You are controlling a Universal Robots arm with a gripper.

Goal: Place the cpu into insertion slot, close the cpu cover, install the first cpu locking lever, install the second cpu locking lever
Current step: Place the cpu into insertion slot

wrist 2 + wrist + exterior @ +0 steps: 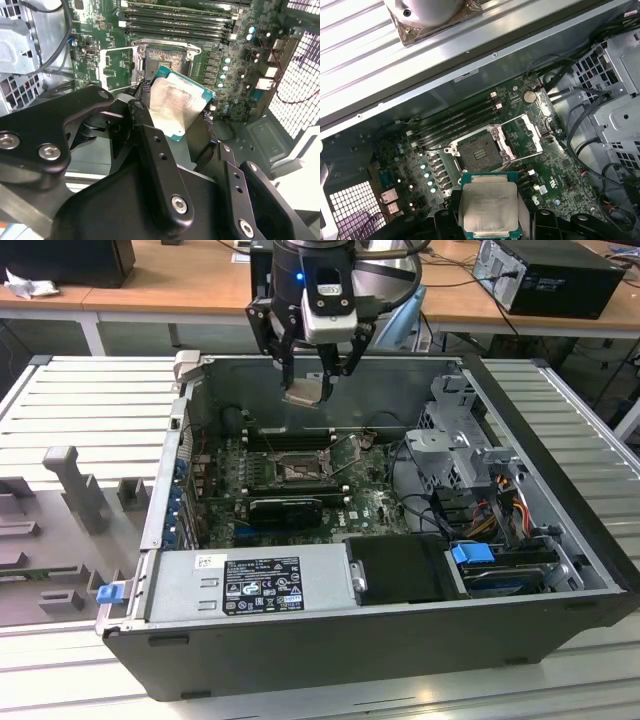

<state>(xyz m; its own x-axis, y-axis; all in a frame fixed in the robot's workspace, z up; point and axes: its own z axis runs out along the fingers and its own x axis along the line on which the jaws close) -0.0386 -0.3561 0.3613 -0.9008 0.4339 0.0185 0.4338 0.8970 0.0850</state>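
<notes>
Silver-beige cpu (488,207) with teal edge, green circuit board (568,167), black tool (308,388), seemingly dark-centred insertion slot (479,154).

Gripper (313,390): black, linked metal fingers (152,155)
Screws (179,204): silver, round-headed, along the links
Wrist (300,255): black, blue light (297,278), grey camera block (328,302)

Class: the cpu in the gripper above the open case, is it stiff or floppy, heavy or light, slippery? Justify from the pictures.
The cpu looks like a thin, flat plate, so probably stiff and light. Its flat metal face suggests it could slip; the gripper holds it by its edges.
</notes>
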